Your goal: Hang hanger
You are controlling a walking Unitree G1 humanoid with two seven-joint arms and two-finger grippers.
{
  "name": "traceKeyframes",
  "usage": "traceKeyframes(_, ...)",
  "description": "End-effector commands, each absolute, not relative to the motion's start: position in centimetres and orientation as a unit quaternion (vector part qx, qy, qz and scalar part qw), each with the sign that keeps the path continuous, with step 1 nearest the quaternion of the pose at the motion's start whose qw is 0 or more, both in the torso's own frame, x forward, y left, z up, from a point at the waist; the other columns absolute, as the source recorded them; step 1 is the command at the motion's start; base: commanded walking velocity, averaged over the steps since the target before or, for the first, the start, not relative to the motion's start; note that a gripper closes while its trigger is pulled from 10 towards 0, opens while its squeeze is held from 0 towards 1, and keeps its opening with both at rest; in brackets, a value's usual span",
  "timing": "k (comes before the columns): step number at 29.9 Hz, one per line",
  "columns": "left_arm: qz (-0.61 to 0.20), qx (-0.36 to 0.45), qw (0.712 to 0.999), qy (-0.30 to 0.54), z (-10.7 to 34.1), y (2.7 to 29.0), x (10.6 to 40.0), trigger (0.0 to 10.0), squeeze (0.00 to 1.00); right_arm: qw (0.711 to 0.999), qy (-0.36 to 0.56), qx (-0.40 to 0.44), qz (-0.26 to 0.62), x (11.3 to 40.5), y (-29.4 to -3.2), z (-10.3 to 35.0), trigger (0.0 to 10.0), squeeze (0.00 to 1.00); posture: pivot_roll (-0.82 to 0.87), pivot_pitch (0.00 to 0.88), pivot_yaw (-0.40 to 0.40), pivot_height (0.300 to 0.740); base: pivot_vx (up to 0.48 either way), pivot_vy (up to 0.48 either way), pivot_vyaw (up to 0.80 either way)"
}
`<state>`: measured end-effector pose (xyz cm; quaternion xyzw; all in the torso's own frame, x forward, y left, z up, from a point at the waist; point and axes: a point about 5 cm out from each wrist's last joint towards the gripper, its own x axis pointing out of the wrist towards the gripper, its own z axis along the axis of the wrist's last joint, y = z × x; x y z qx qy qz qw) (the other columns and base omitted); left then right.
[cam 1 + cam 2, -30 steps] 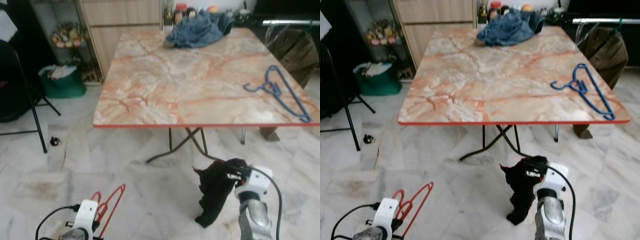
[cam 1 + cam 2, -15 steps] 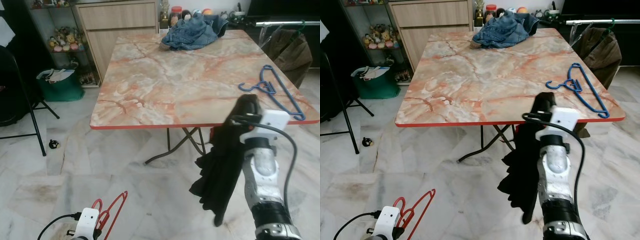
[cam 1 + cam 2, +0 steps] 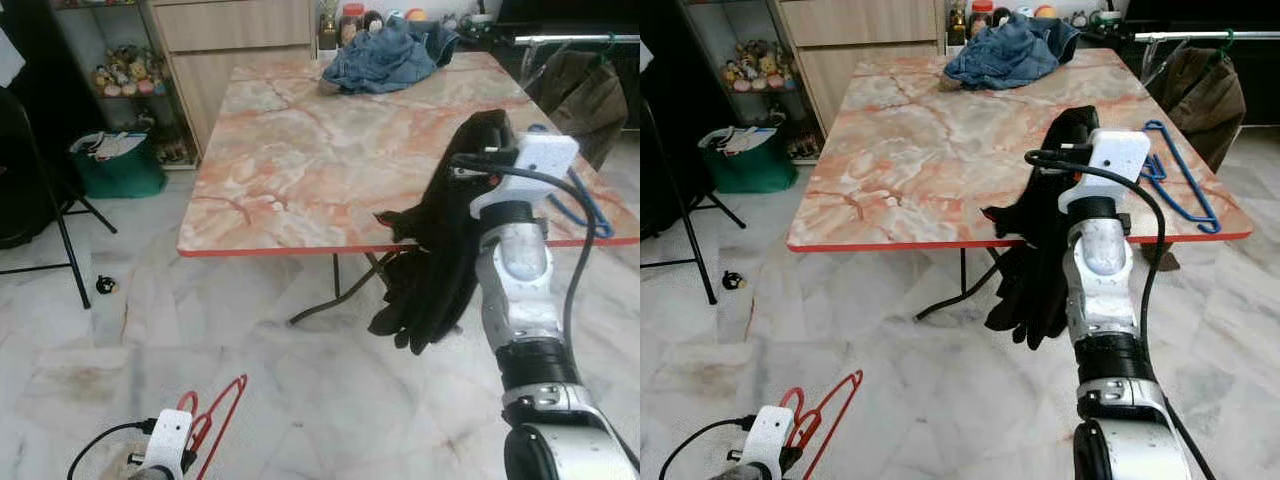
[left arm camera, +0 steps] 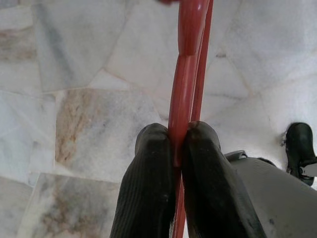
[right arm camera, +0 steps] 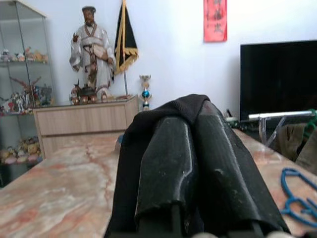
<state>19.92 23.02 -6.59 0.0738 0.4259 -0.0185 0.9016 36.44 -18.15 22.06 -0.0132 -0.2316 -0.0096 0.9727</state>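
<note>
Right arm has risen since a second ago: then the right gripper [image 3: 1072, 125] hung low over the floor, now it is up at the near edge of the counter [image 3: 300, 170], fingers pressed together on a black garment [image 3: 435, 260] that drapes over them and hangs down in front of the counter's red rim. In the right wrist view the cloth lies folded over both black fingers [image 5: 173, 148]. Left gripper [image 4: 173, 148] low, near left, over the marble floor [image 3: 330, 400]; its two fingers are clamped tight on the bar of a red hanger [image 4: 185, 59], nothing of a gap between them but the plastic. The red hanger's loop shows beside the left wrist in the head views. A second, blue hanger [image 3: 1175, 185] lies flat at the counter's right edge, just beyond the raised right wrist. Far end of the counter: a heap of blue denim clothing [image 3: 390, 55]. Far right, a metal rail [image 3: 1180, 36] with a brown garment [image 3: 1200, 95] hanging from it. Green bin [image 3: 120, 165] on the floor far left, below a glass cabinet.
</note>
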Motion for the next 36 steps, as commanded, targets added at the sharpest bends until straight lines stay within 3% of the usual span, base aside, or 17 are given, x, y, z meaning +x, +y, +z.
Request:
traceKeyframes(1,-0.014,0.072,0.895,0.440,-6.9,23.3,19.3,10.0,0.00,0.970,-0.243,-0.012,-0.005,36.2,-17.9,22.6,10.0,0.00,-0.01,0.040,0.038,0.740,0.000,0.000,0.00)
traceKeyframes(5,-0.026,0.070,0.895,0.440,-7.2,21.3,19.7,10.0,0.00,0.970,-0.242,-0.012,-0.008,36.1,-18.1,22.5,10.0,0.00,-0.02,0.040,0.038,0.740,0.000,0.000,0.00)
traceKeyframes(10,-0.031,0.071,0.894,0.441,-7.3,20.7,19.7,10.0,0.00,0.970,-0.241,-0.013,-0.010,36.1,-18.2,22.6,10.0,0.00,-0.01,0.041,0.038,0.740,0.000,0.000,0.00)
traceKeyframes(15,-0.030,0.070,0.894,0.442,-7.4,20.7,19.6,10.0,0.00,0.970,-0.241,-0.013,-0.010,36.0,-18.2,22.5,10.0,0.00,-0.01,0.041,0.038,0.740,0.000,0.000,0.00)
traceKeyframes(36,-0.028,0.070,0.893,0.443,-7.3,21.3,19.5,10.0,0.00,0.967,-0.255,-0.025,-0.006,35.3,-17.9,22.1,10.0,0.00,-0.01,0.040,0.035,0.740,0.273,0.000,0.00)
